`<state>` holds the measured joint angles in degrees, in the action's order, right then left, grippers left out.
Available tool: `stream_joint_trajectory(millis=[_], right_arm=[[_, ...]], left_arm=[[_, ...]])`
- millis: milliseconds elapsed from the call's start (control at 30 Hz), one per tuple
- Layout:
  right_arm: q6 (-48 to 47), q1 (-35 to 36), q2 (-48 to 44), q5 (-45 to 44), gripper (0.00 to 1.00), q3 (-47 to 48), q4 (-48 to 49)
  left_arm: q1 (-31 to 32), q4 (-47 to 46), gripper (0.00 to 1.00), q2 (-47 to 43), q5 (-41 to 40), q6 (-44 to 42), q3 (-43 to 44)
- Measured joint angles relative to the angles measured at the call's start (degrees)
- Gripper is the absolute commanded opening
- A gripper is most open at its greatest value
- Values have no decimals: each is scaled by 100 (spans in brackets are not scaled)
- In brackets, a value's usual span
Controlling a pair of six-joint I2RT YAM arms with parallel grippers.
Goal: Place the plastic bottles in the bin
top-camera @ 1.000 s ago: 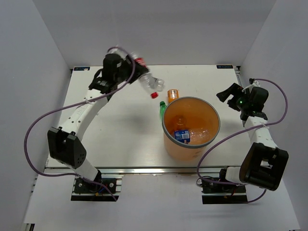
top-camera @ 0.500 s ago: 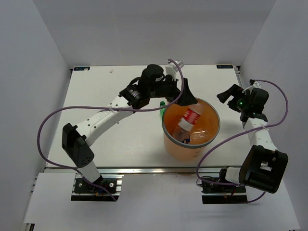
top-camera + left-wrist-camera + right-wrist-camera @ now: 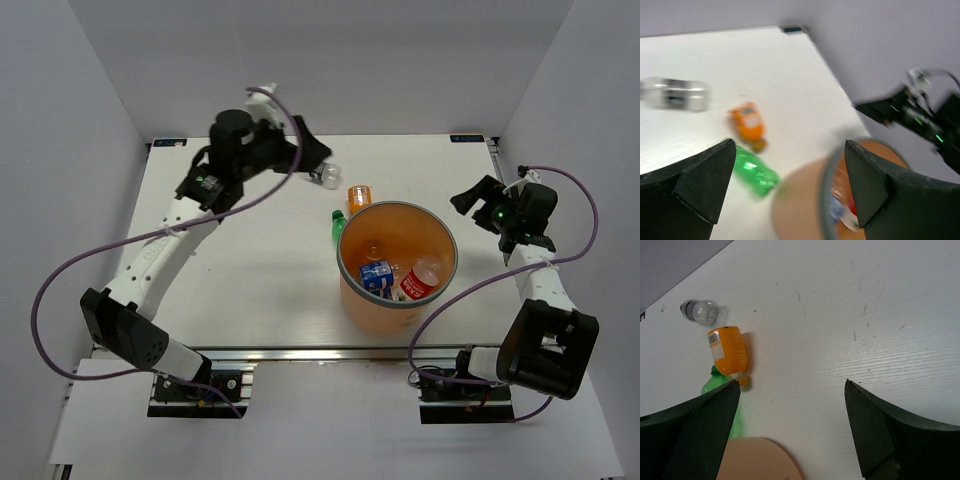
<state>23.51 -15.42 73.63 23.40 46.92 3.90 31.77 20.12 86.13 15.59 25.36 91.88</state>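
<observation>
The orange bin [image 3: 352, 295] with its grey rim stands right of centre. Inside it lie a red-labelled clear bottle [image 3: 421, 280] and a blue-labelled one [image 3: 377, 273]. Behind the bin, three bottles lie on the table: a clear one [image 3: 327, 175], an orange one [image 3: 359, 196] and a green one [image 3: 339, 226] against the bin's wall. My left gripper [image 3: 306, 154] hangs open and empty above the clear bottle [image 3: 675, 93], left of the bin. My right gripper [image 3: 470, 197] is open and empty at the right edge, looking at the orange bottle [image 3: 727, 352].
White walls close in the table [image 3: 240, 270] on three sides. The left arm's purple cable [image 3: 285, 125] loops over the far left of the table. The bin's wall [image 3: 755, 460] sits low in the right wrist view.
The left gripper carried the red-labelled bottle over the bin, opened and let it fall in. It then swung back to above the clear bottle. The right arm stayed still.
</observation>
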Motion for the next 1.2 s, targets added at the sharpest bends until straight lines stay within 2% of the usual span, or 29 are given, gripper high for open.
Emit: stream_joint_trajectory(millis=[133,367,500,667,933,1100,1200], right_arm=[[-35,-7,74,-175,89,2,-85],[-39,-35,291,-225,89,22,-98],[-59,-35,459,-293,89,96,-223],[-149,-35,671,-452,89,262,-444],[-190,-35,750,-525,89,330,-605],[-219,-37,857,-522,89,459,-697],[-234,-37,866,-522,89,463,-704]], left_arm=[[-1016,-304,98,-142,-201,131,-586],[-1381,-402,98,1414,44,109,-817],[-1360,-444,98,2192,415,116,-951],[-1126,-780,98,2328,796,289,-1473],[-302,-1547,98,2826,1266,811,-1523],[-127,-1751,98,3348,1366,1088,-1523],[-79,-1932,93,3434,1436,1246,-1502]])
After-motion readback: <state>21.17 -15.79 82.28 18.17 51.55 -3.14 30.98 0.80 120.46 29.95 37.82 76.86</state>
